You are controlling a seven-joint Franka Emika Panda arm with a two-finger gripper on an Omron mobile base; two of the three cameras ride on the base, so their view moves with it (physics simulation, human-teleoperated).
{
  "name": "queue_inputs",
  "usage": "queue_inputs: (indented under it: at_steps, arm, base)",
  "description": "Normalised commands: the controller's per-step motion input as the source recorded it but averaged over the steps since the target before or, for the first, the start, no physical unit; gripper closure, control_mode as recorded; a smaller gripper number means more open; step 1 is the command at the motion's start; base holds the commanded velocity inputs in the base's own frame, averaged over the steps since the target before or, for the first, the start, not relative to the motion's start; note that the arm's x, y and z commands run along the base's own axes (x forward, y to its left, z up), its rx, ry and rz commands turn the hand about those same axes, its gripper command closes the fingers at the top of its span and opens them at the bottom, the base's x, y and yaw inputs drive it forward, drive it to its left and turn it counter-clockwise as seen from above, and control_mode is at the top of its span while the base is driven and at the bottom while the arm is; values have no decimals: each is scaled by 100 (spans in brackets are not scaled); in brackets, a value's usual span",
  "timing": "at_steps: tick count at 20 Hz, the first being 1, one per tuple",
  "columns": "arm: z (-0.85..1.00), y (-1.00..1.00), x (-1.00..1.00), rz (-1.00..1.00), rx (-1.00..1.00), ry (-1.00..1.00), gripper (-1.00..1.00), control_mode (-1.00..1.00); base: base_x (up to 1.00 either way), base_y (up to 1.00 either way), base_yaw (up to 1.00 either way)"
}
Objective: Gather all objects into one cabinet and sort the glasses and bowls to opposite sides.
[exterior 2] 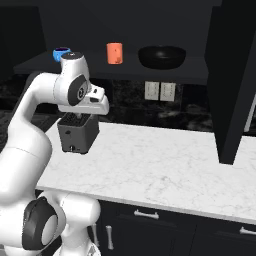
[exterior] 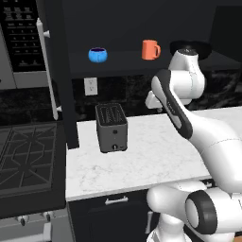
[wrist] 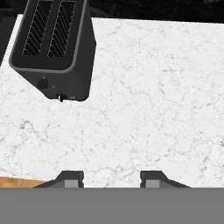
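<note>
We're looking into the open near-black cabinet, its tall door swung out and the white bar handle catching the light. On the cabinet's shelf we see the small blue cup to the left, the orange mug just right of it and apart from it, and from the right base view the wide shallow black bowl further right again, well clear of the mug. Below, on the white marble worktop, the dark grey toaster stands upright near the left end. Our arm reaches up over the worktop, and the hand hangs above bare marble, looking down with the toaster at the upper left of the hand view. We see the two dark fingertips standing apart with only worktop showing between them, and nothing gripped. A strip of light brown wood peeks in at the lower left of the hand view.
</note>
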Motion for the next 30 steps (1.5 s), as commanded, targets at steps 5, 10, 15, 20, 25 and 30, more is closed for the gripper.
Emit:
queue_inputs:
  at_steps: [5,10,15,20,25,30]
  arm:
    - [16,5,-22,0,0,-1,-100,-100]
    - [72,0,-29,0,0,-3,-100,-100]
    - [95,0,-39,0,0,-7,-100,-100]
    - [31,0,-59,0,0,-15,-100,-100]
    - [-8,0,-93,0,0,-15,-100,-100]
    - [-4,1,-17,0,0,0,-100,100]
  base:
    - [0,0,0]
    - [0,0,0]
    - [0,0,0]
    - [0,0,0]
    - [0,0,0]
    - [-2,0,0]
